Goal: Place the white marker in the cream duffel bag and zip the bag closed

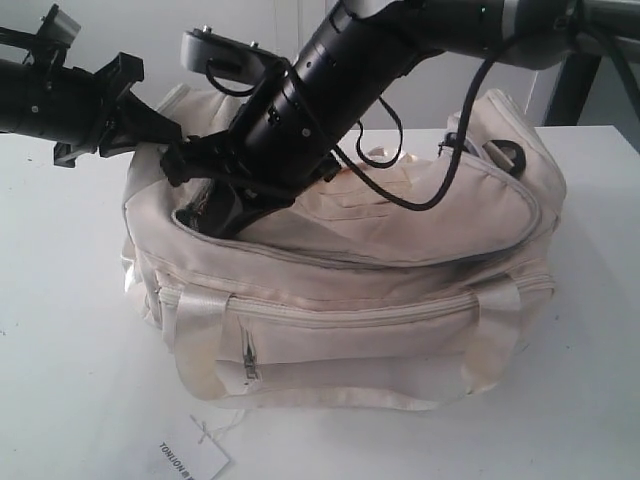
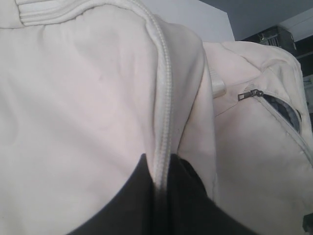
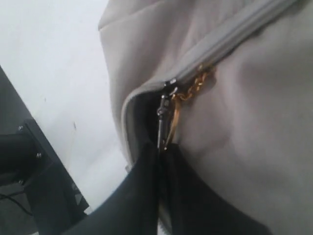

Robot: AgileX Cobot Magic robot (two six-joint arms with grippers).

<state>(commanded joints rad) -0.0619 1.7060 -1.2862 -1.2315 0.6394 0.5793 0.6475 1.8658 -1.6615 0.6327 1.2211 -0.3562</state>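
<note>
White table (image 1: pixel 60 300): right gripper (image 3: pixel 159 152) is pinching the zip pull (image 3: pixel 163 117) at the bag's (image 1: pixel 400 300) left end, zip track running rightward.

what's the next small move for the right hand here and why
Probably draw the zipper tab a little further, over the dark gap next to it. The right hand pinches the tab, the zipper behind it looks shut, and the left hand holds the bag by a seam.
</note>
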